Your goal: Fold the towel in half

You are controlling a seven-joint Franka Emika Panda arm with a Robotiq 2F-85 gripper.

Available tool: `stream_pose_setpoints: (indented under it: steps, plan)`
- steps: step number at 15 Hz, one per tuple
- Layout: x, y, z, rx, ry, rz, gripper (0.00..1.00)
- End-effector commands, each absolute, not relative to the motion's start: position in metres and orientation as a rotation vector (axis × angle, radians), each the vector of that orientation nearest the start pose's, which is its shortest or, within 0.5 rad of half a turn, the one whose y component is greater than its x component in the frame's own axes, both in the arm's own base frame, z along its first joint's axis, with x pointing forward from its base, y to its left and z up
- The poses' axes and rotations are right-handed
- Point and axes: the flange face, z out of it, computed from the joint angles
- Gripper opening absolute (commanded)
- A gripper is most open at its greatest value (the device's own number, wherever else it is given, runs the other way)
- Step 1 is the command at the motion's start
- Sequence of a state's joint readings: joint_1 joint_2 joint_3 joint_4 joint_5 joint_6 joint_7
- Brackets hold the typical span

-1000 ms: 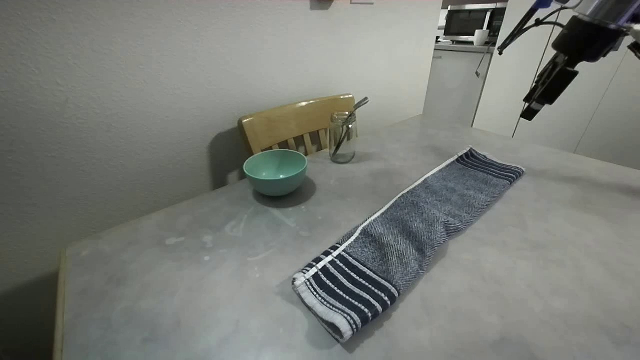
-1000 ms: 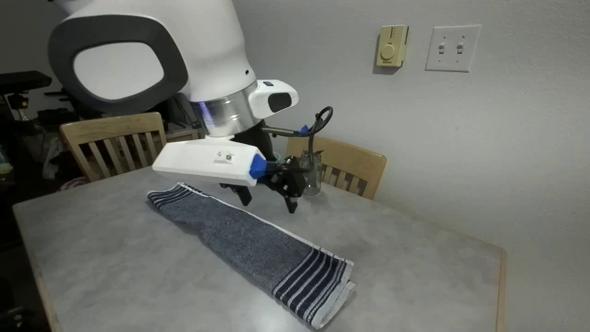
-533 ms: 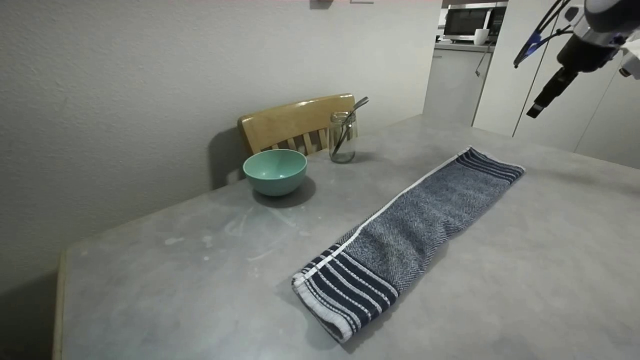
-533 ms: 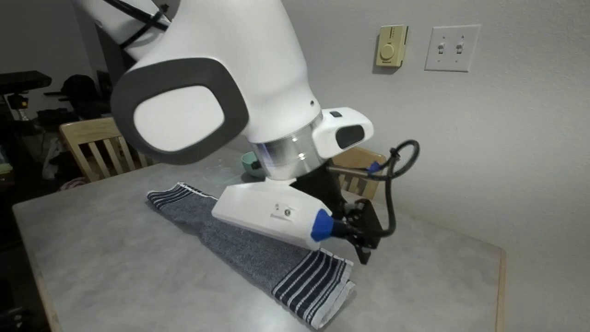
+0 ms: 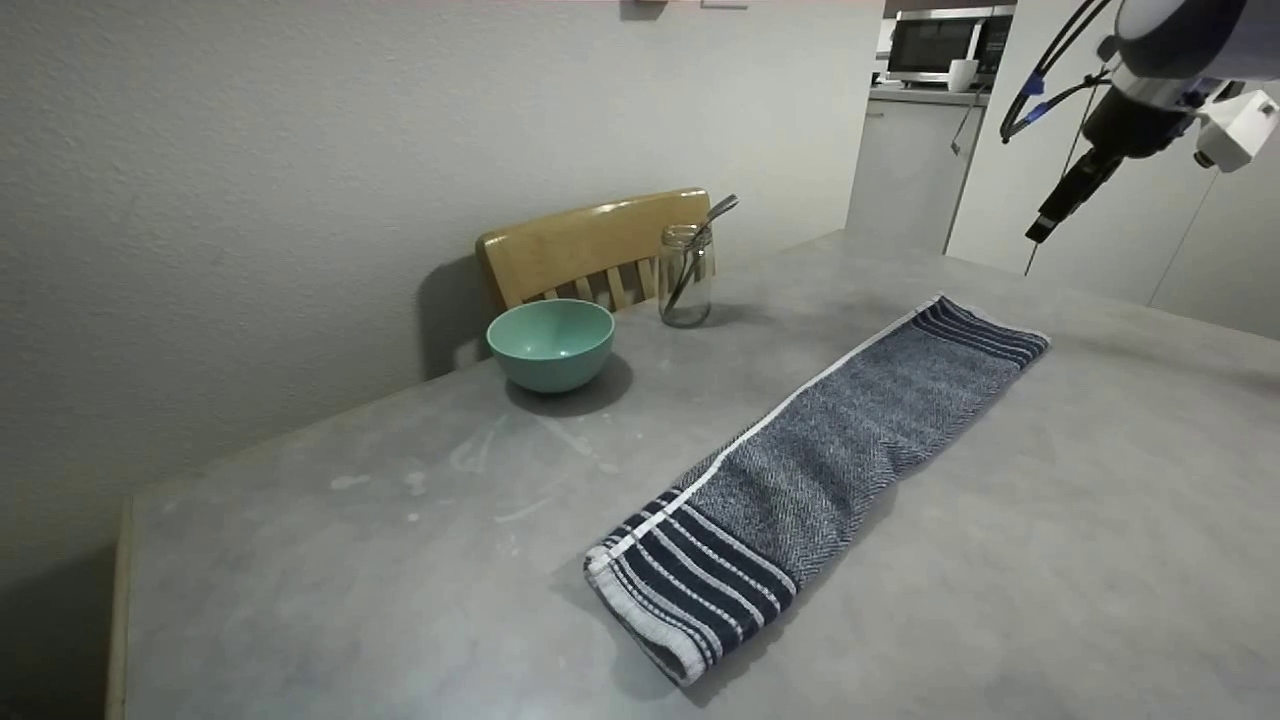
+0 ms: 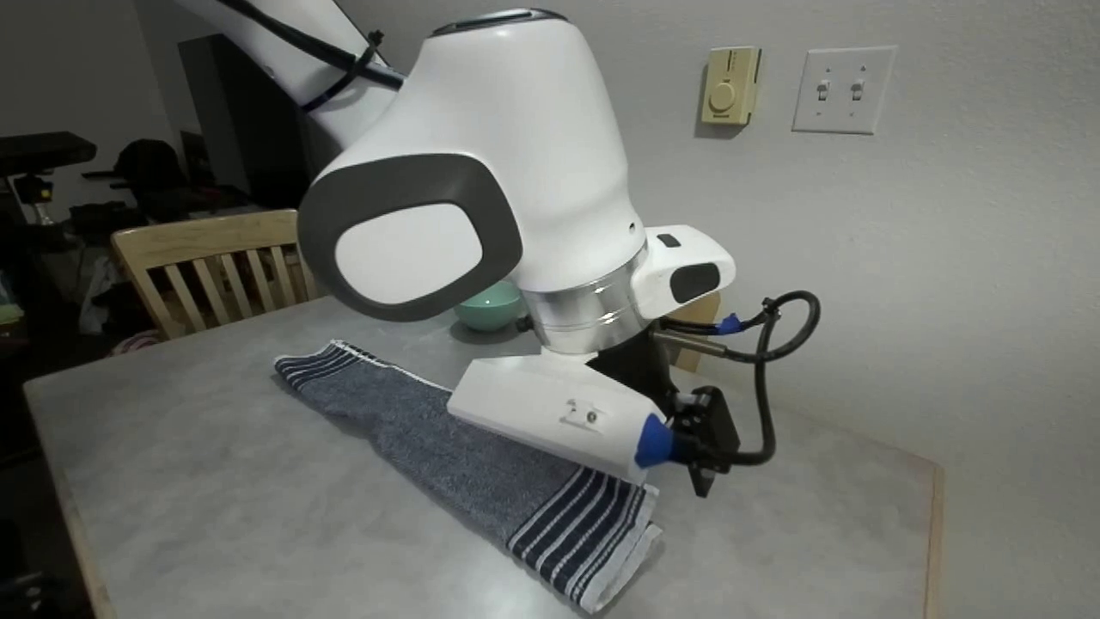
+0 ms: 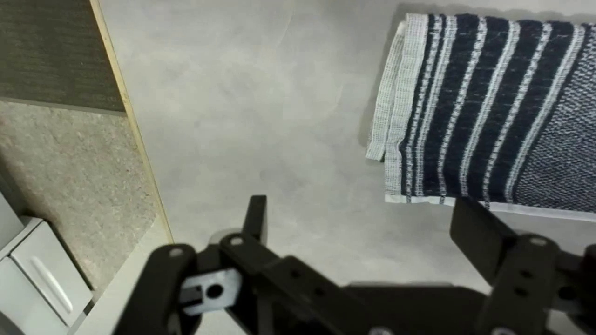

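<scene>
The towel lies flat and lengthwise on the table, a long grey-blue cloth with navy and white striped ends, in both exterior views (image 5: 840, 430) (image 6: 481, 456). It looks layered, with two white hems showing at one striped end in the wrist view (image 7: 484, 102). My gripper (image 7: 358, 202) is open and empty, its fingers wide apart. It is in the air beyond that striped end in an exterior view (image 5: 1038, 232). In the wrist view the right finger (image 7: 482, 242) overlaps the towel's white long edge in the picture; no contact shows. The arm hides part of the towel in an exterior view.
A teal bowl (image 5: 550, 345) and a glass jar (image 5: 685, 290) with utensils stand near the wall side of the table. A wooden chair (image 5: 590, 240) is behind them. The table's edge (image 7: 135, 121) shows at the wrist view's left.
The arm has swung across and turned at the wrist, bringing the gripper from the jar side to beside the towel's striped end. The towel has not moved.
</scene>
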State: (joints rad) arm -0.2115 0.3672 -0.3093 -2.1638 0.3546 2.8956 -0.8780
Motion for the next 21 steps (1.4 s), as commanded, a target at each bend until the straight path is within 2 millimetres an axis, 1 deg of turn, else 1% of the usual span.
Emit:
stream_pose_setpoints:
  steps: [1, 4, 8, 15, 21]
  plan:
    - [0.51, -0.305, 0.268, -3.348, -0.247, -0.549, 1.0]
    - [0.516, -0.306, 0.262, -3.347, -0.343, -0.518, 1.0]
    - [0.522, -0.311, 0.248, -3.306, -0.366, -0.493, 1.0]
    - [0.53, -0.323, 0.196, -3.227, -0.216, -0.448, 1.0]
    - [0.543, -0.327, 0.172, -3.154, -0.182, -0.44, 1.0]
